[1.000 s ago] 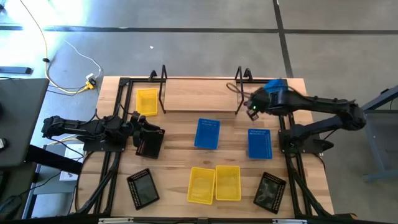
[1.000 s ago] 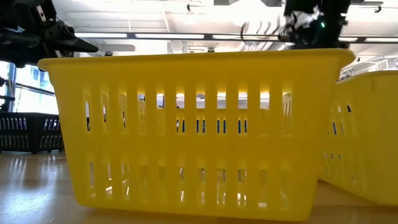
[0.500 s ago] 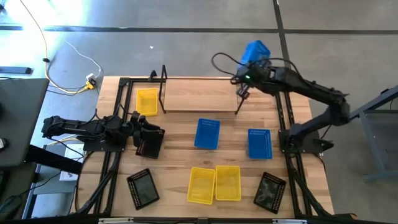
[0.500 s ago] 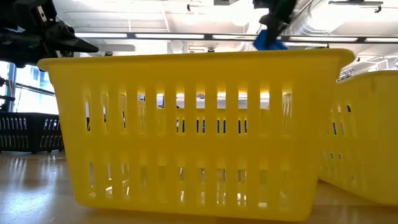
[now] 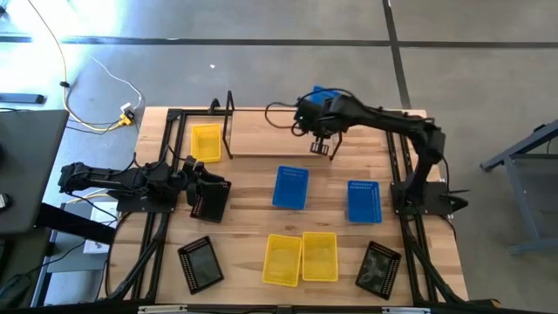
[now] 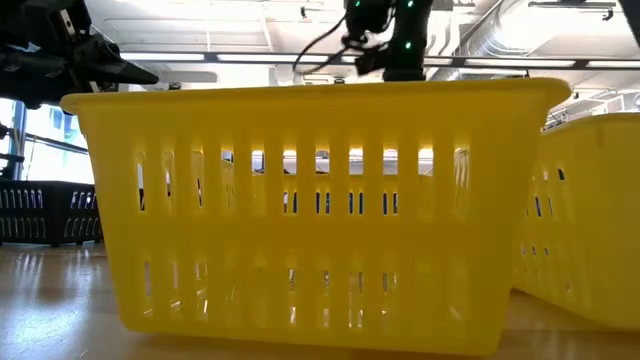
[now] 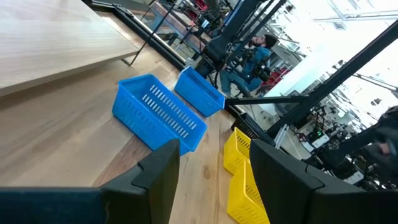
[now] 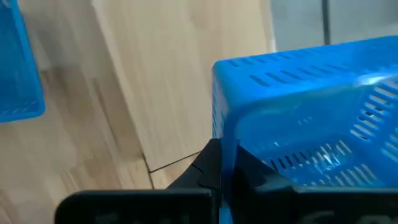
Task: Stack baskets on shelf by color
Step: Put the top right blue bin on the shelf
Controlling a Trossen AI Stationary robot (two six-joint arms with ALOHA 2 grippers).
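Nearest me I see two yellow baskets [image 5: 301, 258] side by side on the desk [image 5: 253, 174]; beyond them my left gripper [image 5: 218, 194] waits, fingers spread and empty; farthest, my right gripper [image 5: 321, 145] is clamped on a blue basket [image 8: 311, 112], holding it over the shelf [image 5: 279, 131].

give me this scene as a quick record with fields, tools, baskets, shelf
right tool: shut on the rim of a blue basket, held above the shelf
left tool: open, empty, low at the table's left side next to a black basket
shelf: wooden board bare; a yellow basket sits just past its left end
blue baskets on table: two, mid table
yellow baskets at front: two, side by side
black baskets at front: two, left and right
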